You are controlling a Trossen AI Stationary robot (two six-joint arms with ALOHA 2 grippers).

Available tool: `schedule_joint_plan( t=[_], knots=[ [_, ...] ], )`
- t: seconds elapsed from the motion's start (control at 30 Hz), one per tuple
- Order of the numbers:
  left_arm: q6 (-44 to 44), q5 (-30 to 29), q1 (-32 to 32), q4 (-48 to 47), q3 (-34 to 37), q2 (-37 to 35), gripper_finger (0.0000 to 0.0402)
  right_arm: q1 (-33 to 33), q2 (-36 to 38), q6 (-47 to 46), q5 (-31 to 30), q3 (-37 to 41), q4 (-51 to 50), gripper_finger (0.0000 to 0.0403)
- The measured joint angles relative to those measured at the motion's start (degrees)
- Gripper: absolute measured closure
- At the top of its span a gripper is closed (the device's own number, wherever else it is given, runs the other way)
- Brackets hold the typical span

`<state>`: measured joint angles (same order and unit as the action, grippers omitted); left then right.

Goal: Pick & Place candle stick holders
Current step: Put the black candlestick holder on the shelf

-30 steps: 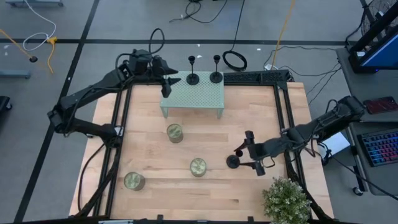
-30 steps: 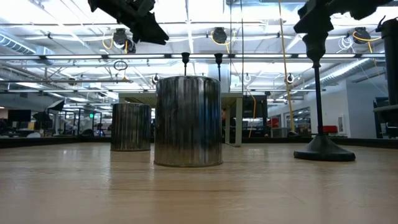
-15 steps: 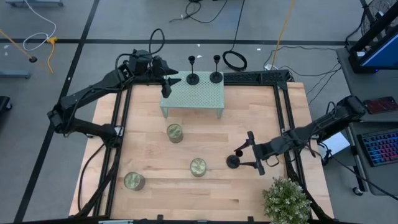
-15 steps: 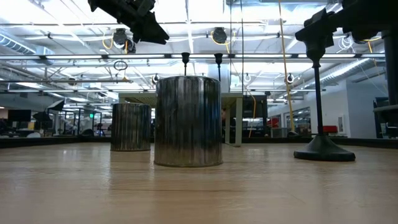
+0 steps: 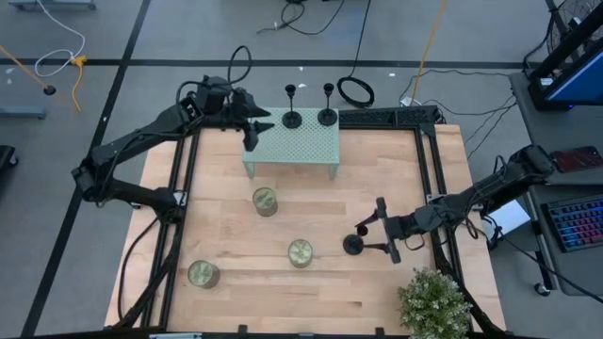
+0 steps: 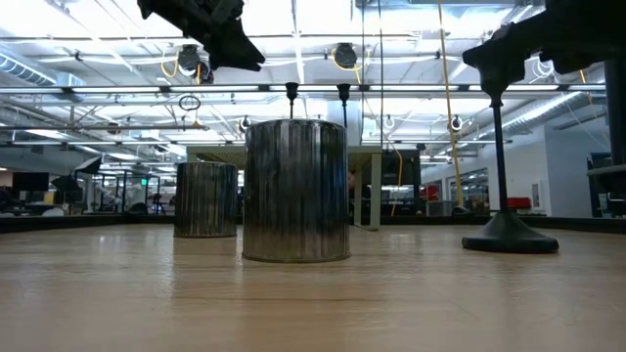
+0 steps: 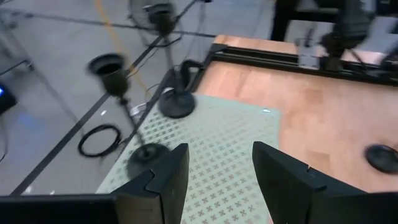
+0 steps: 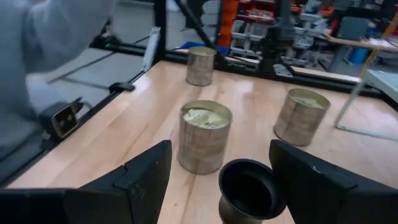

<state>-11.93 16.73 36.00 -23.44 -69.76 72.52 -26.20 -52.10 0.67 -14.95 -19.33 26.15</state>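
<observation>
Two black candle stick holders stand on their disc bases on the far edge of a pale green perforated stand; both also show in the left wrist view. My left gripper hovers open and empty above the stand's left end. The third holder stands upright on its base on the wooden table. My right gripper is open, level with that holder's cup top. Its fingers stand on either side of the cup without touching it.
Three metal tins stand on the table left of the third holder. A potted plant sits at the near right corner. Black frame rails run along the table's sides and far edge.
My right gripper has barely moved, staying at the height of the third holder's top. The holder stays upright on the table.
</observation>
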Motion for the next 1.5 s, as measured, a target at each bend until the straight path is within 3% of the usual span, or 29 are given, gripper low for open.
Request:
schedule_joint_plan(
  t=[0.47,0.83,0.97,1.5],
  knots=[
    [-1.9,2.3,-7.3,0.1,0.0,0.0,0.022,0.0,-3.4,-1.3,0.0,4.1,10.6,0.0137],
    [-2.7,2.2,-11.7,0.1,0.0,0.0,0.022,1.3,-10.3,-1.3,-0.3,4.1,16.6,0.0137],
    [-2.8,2.2,-13.8,0.1,0.0,0.0,0.022,3.0,-12.5,-2.0,0.3,4.9,11.2,0.0138],
    [-3.4,0.7,-17.2,-0.5,0.0,0.0,0.022,4.0,-14.1,-3.9,0.1,4.3,13.8,0.0138]
  ],
)
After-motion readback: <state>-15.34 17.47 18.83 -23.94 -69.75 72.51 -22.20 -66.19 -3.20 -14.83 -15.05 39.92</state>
